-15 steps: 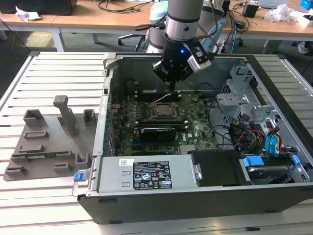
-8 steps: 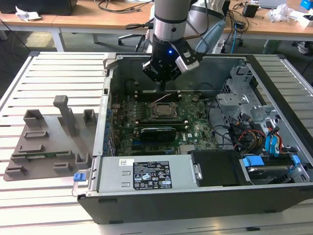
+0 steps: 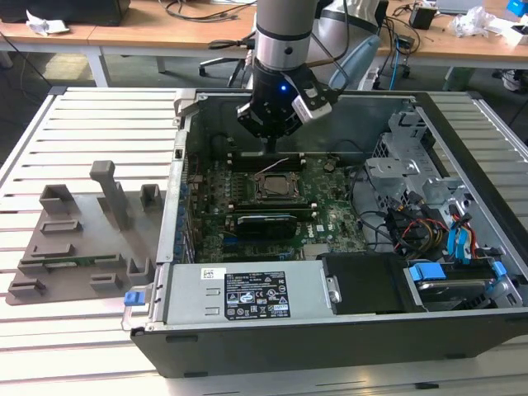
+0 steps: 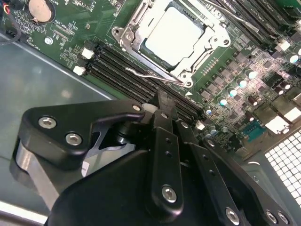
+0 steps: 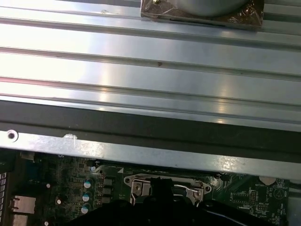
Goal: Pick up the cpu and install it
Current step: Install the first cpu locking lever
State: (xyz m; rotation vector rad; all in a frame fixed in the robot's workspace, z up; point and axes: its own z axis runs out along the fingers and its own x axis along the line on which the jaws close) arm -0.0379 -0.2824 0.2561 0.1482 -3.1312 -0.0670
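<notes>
Aluminium slats make the work table (image 3: 74, 124), and on it lies an open black computer case (image 3: 330, 338) with the green motherboard (image 3: 326, 216) flat inside. A grey fixture tray (image 3: 78, 239) with upright posts rests on the slats at the exterior view's left, just beside the case. The power supply (image 3: 247, 293) runs along the case's near wall (its black label faces up). The arm hangs over the far part of the board, and its black gripper (image 4: 162, 106) is above the memory slots (image 4: 117, 68), near the socket (image 4: 171, 40). The fingers (image 4: 164, 141) are pressed together with nothing between them. The cpu (image 4: 173, 35) sits inside the socket's metal frame, its silver top facing up, apart from the gripper. The socket's thin lever (image 3: 271, 167) is raised at an angle.
</notes>
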